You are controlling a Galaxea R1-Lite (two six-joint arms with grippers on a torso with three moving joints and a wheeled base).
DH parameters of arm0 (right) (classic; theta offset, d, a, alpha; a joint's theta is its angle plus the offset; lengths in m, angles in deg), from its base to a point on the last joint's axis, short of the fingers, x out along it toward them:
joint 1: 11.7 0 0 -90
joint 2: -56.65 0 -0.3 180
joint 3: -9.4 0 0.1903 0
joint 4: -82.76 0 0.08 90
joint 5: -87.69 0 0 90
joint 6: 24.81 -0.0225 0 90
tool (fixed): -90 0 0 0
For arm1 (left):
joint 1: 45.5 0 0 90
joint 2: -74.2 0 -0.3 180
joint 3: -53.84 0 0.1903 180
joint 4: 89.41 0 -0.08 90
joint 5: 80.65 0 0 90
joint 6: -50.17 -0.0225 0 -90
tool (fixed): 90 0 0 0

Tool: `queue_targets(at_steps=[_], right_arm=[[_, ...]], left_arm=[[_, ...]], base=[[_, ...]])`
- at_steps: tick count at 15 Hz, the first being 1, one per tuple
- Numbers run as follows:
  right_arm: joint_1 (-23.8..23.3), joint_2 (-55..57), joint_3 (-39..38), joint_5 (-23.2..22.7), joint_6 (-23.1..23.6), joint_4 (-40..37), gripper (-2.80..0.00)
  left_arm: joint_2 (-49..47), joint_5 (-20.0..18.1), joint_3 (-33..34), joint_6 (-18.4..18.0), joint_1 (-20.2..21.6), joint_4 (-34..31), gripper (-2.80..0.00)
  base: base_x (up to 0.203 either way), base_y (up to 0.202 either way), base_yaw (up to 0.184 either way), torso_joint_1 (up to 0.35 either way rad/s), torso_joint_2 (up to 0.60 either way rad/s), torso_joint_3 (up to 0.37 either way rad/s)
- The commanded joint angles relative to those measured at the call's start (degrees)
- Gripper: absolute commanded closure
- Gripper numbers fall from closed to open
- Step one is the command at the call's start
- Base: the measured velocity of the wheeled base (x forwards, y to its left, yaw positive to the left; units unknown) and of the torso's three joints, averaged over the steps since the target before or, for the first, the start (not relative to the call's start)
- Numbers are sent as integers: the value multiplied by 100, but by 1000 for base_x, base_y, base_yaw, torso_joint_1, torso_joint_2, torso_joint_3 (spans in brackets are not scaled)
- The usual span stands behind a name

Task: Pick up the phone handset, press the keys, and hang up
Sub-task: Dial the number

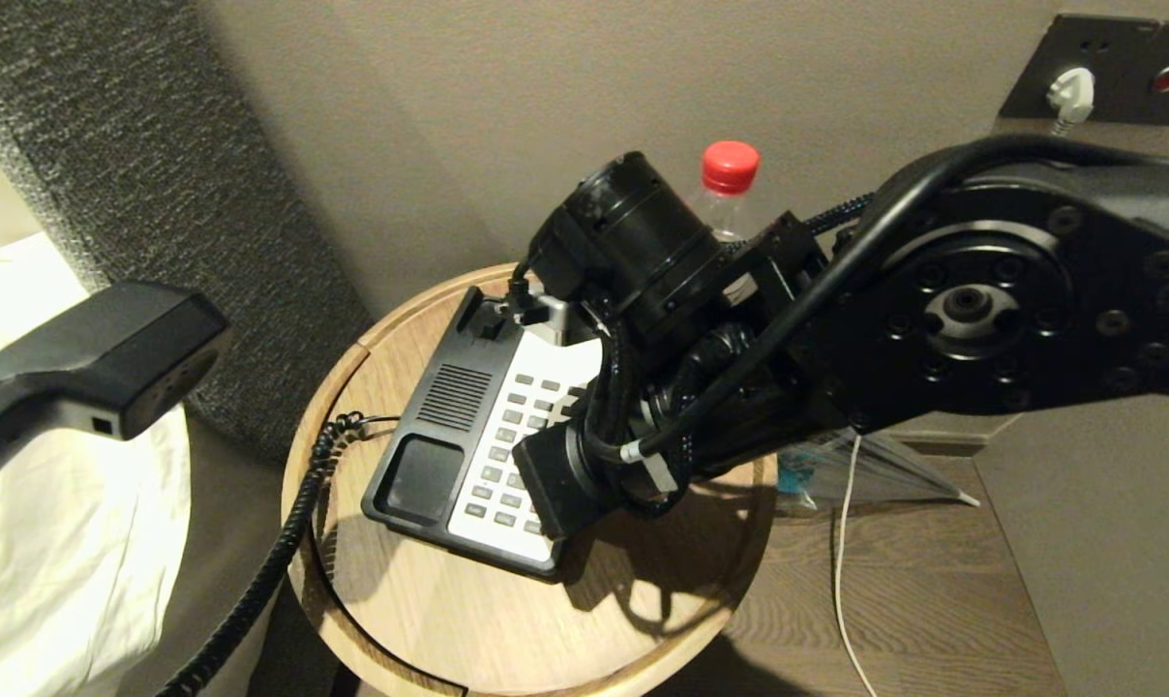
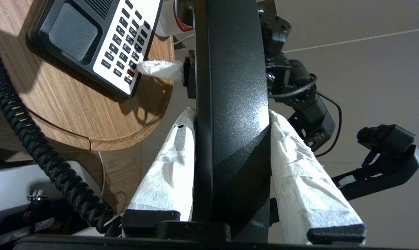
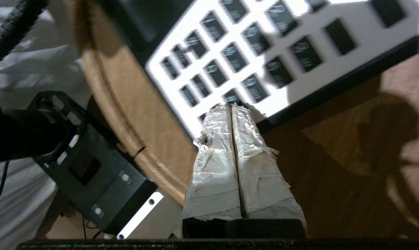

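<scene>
While left gripper [image 2: 230,121] jaws clamp phone handset [image 2: 230,86] | right gripper [image 3: 232,107] jaws closed, touching keypad [image 3: 265,52]

**Three cameras, one bedside phone**

The head camera looks forward and down on a round wooden table [image 1: 430,620] against a beige wall, with the phone base [image 1: 468,426] near mid-frame and the right arm [image 1: 933,319] crossing close before the lens. The left wrist camera, off the table's edge, looks along the handset [image 2: 230,104] filling its centre, with the table and keypad [image 2: 126,45] to one side and the floor beyond. The right wrist camera sits very near the keypad [image 3: 251,59], looking down past its paper-wrapped fingers [image 3: 213,166]. All three views share the keypad, the table and the coiled cord [image 1: 284,542].
</scene>
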Motion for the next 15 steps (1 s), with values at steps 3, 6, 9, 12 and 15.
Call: queue_targets(at_steps=[3,6,9,12,15], right_arm=[[151,-104,-47,-25,-26,-16,0],[203,-92,-82,-25,-49,-30,0],[203,-63,-97,-25,-49,-47,0],[203,-51,-219,-25,-49,-73,0],[203,-54,-276,-25,-49,-65,0]], left_arm=[[17,-6,7,42,1,-29,0],[17,-6,-1,33,1,-20,0],[35,-6,16,33,1,-29,0],[35,-6,7,42,1,-11,0],[61,-6,25,42,1,-29,0]], base=[[0,0,0,0,0,0],[0,0,0,0,0,0],[0,0,0,0,0,0],[0,0,0,0,0,0],[0,0,0,0,0,0]])
